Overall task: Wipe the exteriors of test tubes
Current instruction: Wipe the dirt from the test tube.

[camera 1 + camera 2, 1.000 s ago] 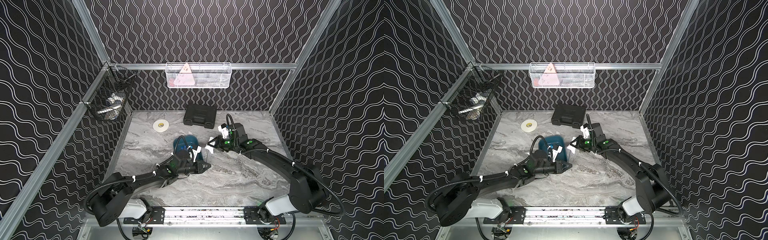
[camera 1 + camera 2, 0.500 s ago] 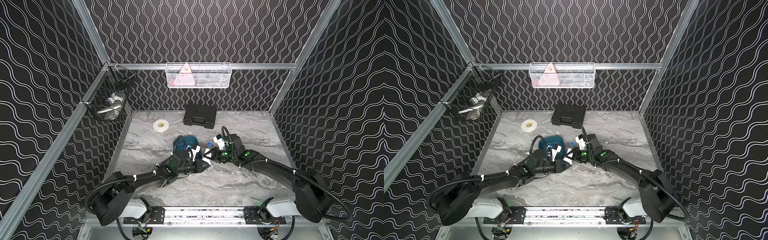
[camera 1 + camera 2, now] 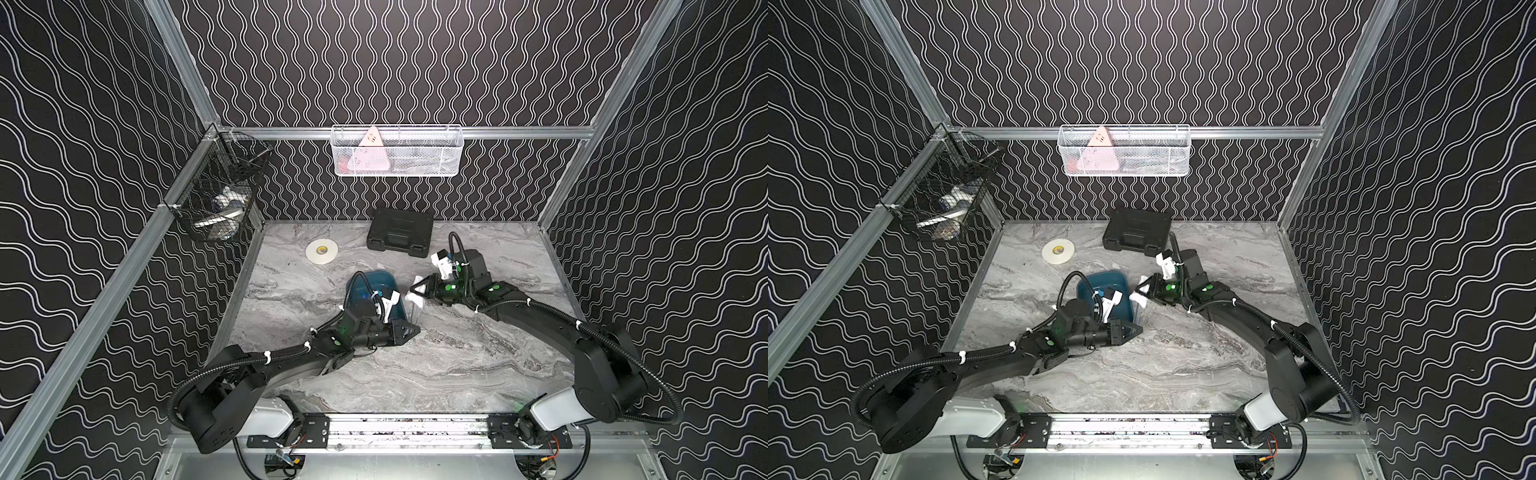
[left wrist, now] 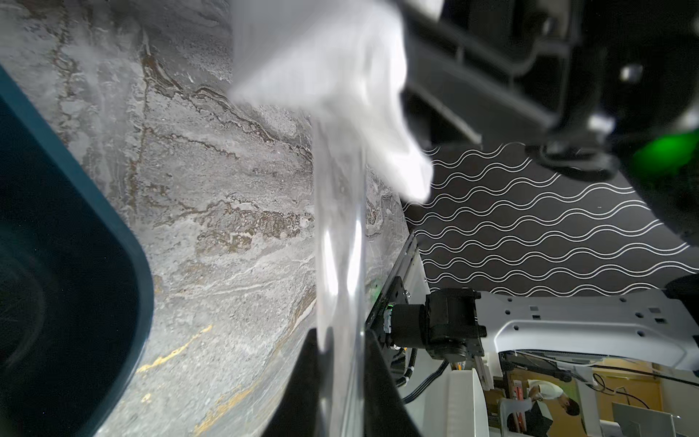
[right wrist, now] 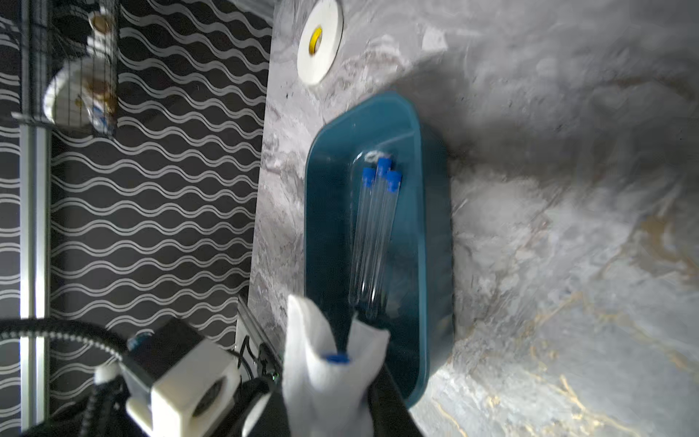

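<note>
Between claws: left claw (image 3: pixel 414 331) clamps one test tube (image 4: pixel 340 234), right claw (image 3: pixel 419 289) pinches tissue (image 4: pixel 333 68) around it; three tubes (image 5: pixel 372 234) wait in the tray (image 5: pixel 435 212) beside.

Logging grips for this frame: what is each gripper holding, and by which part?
Left gripper clamps a test tube near its uncapped end. Right gripper pinches the white tissue, wrapped around the tube's blue-capped end.

Clear glossy test tubes (image 5: pixel 372 234), soft paper tissue (image 5: pixel 329 382), smooth plastic tray (image 5: pixel 435 212), matt marbled table (image 3: pixel 436 374)
</note>
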